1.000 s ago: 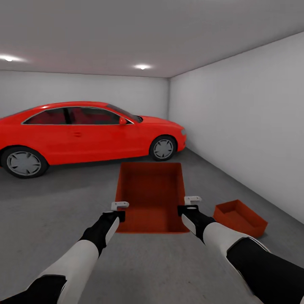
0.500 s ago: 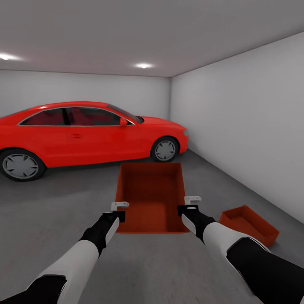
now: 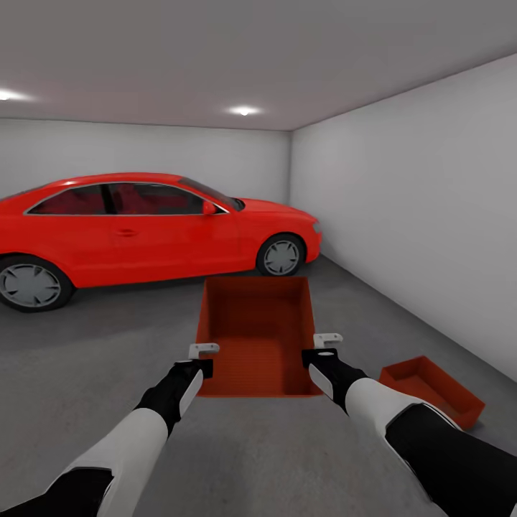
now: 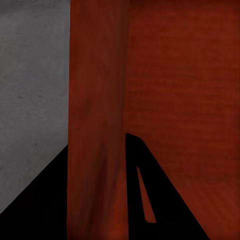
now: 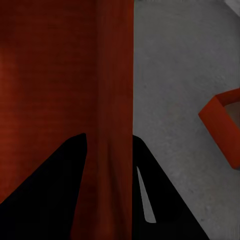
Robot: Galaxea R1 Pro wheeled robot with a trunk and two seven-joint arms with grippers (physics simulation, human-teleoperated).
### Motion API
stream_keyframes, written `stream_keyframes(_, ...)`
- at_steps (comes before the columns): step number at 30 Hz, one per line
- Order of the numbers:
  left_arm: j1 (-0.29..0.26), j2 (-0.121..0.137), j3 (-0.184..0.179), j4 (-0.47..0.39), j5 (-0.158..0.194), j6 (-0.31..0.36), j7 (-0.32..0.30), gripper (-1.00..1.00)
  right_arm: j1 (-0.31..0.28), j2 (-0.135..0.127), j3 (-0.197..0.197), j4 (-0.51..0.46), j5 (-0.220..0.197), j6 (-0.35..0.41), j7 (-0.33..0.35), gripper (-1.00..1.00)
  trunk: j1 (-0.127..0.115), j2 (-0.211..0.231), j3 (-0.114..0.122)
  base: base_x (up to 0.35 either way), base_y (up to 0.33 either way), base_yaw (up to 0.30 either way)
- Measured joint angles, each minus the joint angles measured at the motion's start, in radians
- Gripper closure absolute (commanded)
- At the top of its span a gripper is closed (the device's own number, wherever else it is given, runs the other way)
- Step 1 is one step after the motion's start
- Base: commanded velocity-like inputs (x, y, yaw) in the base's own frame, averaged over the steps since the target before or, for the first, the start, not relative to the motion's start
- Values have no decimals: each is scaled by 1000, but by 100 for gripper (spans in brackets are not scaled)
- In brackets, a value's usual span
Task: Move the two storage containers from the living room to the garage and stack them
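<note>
orange-red bin (image 3: 257, 337), lidless and thin-walled, hangs above the grey garage floor (image 3: 93, 359), left gripper (image 3: 203, 350) clamped on its left wall, right gripper (image 3: 327, 339) clamped on its right wall. second bin (image 3: 431, 390) sits on the floor by the right wall (image 3: 416, 215), partly hidden by the right arm.

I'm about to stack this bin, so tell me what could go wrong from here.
1. The carried container hangs only by its thin side walls, pinched by the left gripper and right gripper; it might slip.
2. The floor container sits off right, partly hidden behind the right arm, so alignment may miss.
</note>
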Motion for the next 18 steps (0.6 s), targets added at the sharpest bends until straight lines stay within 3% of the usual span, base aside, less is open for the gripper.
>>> stream_keyframes(18,0,-1,0,0,-1,0,0,100,0,0,0,0,0,0,0,100,0,0,0,176,0,-257)
